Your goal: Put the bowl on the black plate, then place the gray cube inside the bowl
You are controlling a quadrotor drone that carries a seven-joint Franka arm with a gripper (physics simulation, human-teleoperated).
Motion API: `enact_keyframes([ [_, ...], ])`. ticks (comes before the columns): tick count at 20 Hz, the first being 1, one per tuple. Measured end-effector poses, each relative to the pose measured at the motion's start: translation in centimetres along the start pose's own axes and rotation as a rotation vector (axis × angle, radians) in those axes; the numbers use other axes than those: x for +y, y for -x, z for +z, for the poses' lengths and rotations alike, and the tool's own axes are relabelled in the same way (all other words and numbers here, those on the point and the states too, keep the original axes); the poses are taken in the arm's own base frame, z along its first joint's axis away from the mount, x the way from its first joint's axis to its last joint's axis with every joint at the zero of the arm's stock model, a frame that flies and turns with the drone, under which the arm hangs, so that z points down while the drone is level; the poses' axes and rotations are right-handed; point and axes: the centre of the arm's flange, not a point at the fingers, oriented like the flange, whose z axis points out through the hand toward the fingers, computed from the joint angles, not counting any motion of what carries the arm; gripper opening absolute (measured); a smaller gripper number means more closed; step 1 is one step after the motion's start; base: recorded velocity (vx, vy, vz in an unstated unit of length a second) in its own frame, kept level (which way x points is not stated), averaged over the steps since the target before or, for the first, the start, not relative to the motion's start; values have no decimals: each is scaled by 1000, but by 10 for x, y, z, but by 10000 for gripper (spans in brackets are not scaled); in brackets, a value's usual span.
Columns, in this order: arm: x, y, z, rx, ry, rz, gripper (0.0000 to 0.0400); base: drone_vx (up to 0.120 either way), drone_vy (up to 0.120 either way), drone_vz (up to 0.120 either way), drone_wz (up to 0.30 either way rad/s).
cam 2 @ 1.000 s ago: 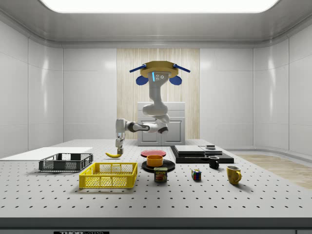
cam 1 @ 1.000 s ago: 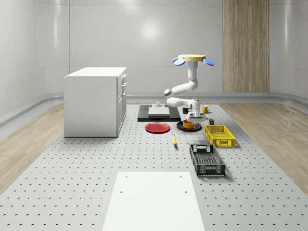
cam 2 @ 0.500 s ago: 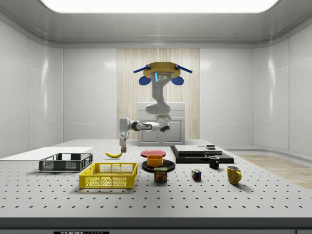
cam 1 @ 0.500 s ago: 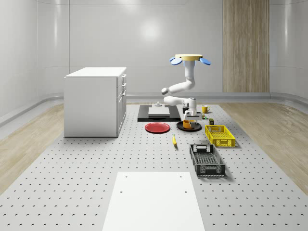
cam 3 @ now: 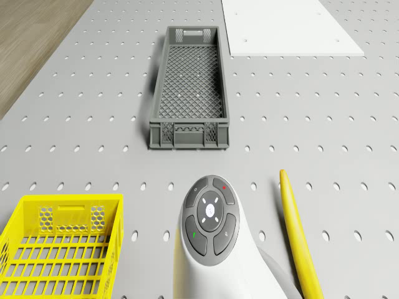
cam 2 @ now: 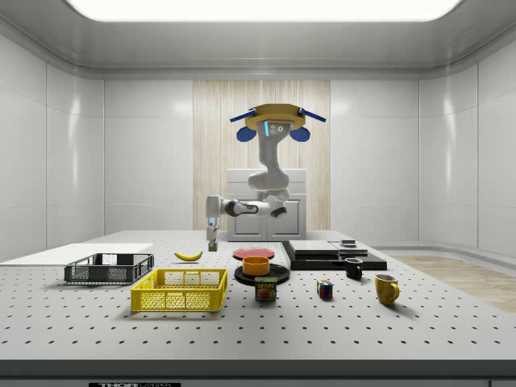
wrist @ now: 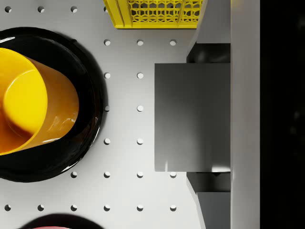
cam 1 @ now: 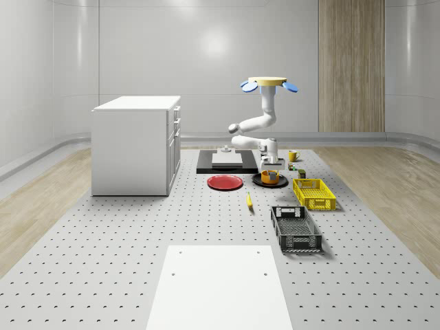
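- With bowl (wrist: 33, 109) seated on plate (wrist: 90, 90), hand (wrist: 193, 117) is clamped on cube (wrist: 190, 117), hovering beside it.
- Risk: releasing off-centre drops cube at plate's 3 o'clock, onto surface (wrist: 138, 191).

The drone (cam 1: 269, 83) has drifted toward the whole-scene view's left and farther back, and the gripper (cam 1: 271, 163) (clamped on the gray cube (wrist: 192, 117)) has risen above the bowl (cam 1: 270, 177).
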Motion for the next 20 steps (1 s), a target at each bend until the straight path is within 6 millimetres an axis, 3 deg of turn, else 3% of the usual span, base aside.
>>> enact_keyframes([
  [20,0,0,0,0,0,0,250,-120,0,0,0],
])
